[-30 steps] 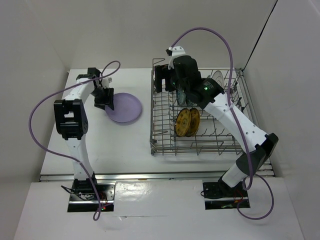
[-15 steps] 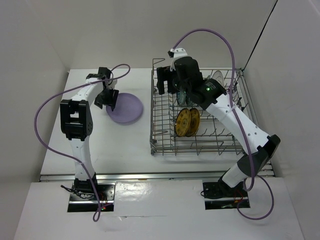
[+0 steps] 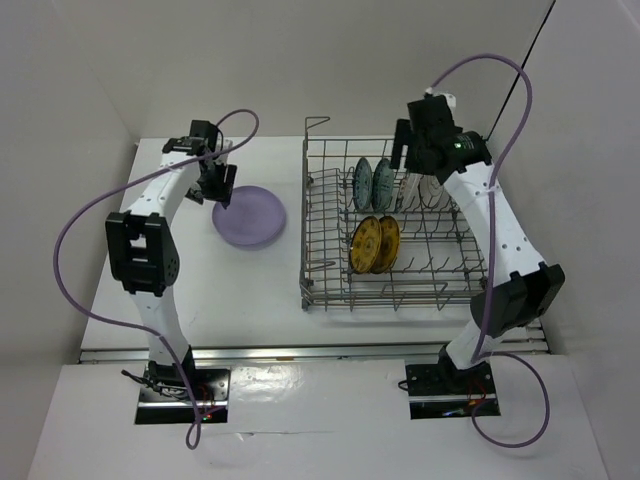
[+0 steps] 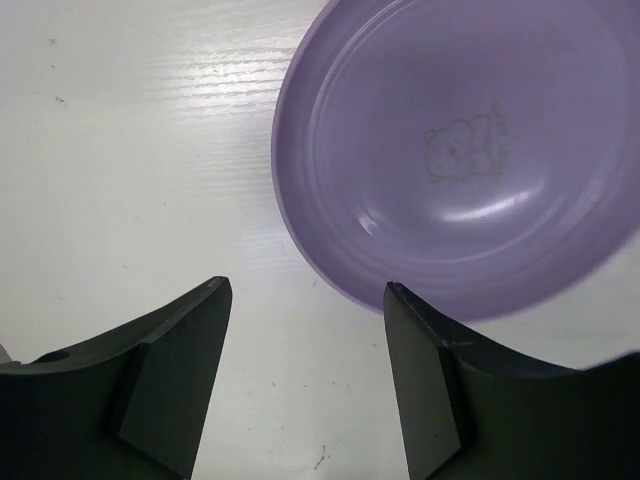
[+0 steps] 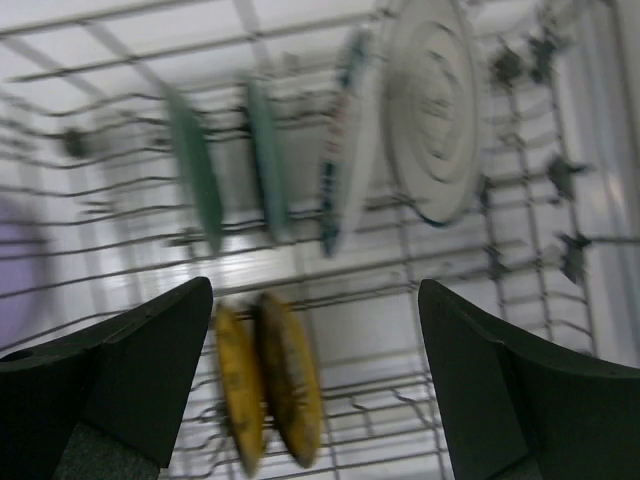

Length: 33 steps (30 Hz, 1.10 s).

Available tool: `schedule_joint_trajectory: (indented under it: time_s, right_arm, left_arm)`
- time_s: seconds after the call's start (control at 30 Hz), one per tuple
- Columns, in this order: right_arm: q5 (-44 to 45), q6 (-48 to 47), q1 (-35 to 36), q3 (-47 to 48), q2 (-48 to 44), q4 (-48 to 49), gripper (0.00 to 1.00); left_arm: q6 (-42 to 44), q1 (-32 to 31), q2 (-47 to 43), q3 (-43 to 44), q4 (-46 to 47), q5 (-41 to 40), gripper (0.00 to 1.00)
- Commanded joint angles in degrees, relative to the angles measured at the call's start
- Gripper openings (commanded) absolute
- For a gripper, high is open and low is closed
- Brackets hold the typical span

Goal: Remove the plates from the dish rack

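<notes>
Lab test booth: plain white panels (image 3: pixel 300 60) box in the table (image 3: pixel 240 295), two cabled robot arms (image 3: pixel 137 250) bolted at its near edge.

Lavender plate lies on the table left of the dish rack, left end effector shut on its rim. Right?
Not quite. The left wrist view shows the left end effector open and holding nothing. The lavender plate does lie on the table left of the dish rack.
</notes>
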Motion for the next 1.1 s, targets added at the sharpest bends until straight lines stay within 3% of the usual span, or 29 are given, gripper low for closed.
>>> schedule_joint_trajectory:
  time_s: [0.0,0.17,0.3,0.47,0.73,0.83,0.87,0.9,1.07]
  right_arm:
    - [1.7,-0.7,-7.5,-6.6,-1.0,2.8,0.88]
    - [-2.3,-0.7,-17.2,-11.9,-1.0,13.2,0.76]
    - [-8.1,-2.7,-21.4,-13.1,3.5,15.2,0.65]
    - [-18.2,-5.9,-22.6,-16.4,6.3,22.1,0.56]
    - [-18.2,-4.6,-23.3,-17.1,9.9,25.9,0.52]
    - [-18.2,-4.6,-23.3,-18.4,9.9,26.9,0.32]
    - [-18.2,-5.1,-23.3,-18.4,9.9,27.4,0.07]
    - [-16.9,-5.1,-23.3,-18.4,9.9,27.4,0.0]
    - [-0.8,-6.1,-17.7,-15.6,5.2,23.1,0.0]
  left_arm:
    - [-1.3,0.1,-9.4,0.8,0.6,5.3,0.76]
    - [-1.3,0.1,-12.9,-0.4,0.1,6.7,0.76]
    - [-0.6,0.1,-14.6,-2.5,0.1,6.0,0.76]
    - [0.5,0.1,-16.0,-5.0,0.1,4.7,0.75]
    - [1.0,0.1,-17.9,-6.3,0.9,3.2,0.75]
    - [1.0,0.1,-19.0,-7.4,0.9,2.7,0.75]
    - [1.0,0.1,-19.0,-7.4,0.9,2.7,0.75]
    - [1.0,0.1,-19.7,-7.4,0.9,2.7,0.75]
    - [1.6,0.1,-21.8,-9.1,1.5,3.3,0.75]
